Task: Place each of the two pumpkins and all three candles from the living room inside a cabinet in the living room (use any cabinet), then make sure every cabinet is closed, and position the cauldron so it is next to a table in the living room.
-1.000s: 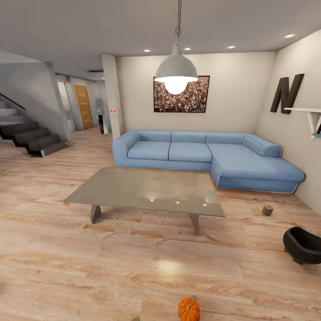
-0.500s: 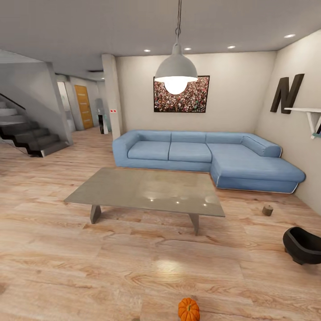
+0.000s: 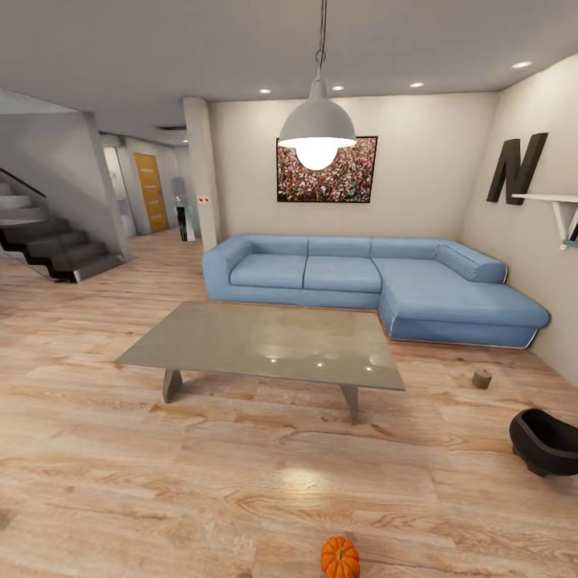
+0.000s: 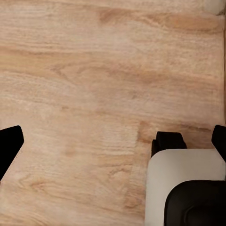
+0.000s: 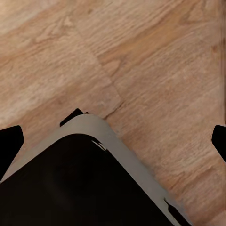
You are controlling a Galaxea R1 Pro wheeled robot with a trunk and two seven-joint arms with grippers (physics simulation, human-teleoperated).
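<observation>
Nothing is seen moved since earlier: pumpkin [image 3: 339, 557], candle [image 3: 482, 378], cauldron [image 3: 547, 441] unchanged; both grippers' fingers [image 4: 9, 147] [image 5: 9, 141] seemingly spread apart.

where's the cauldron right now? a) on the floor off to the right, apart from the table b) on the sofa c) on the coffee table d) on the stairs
a: in the head view the cauldron sits on the wood floor near the right edge, with bare floor between it and the coffee table.
</observation>
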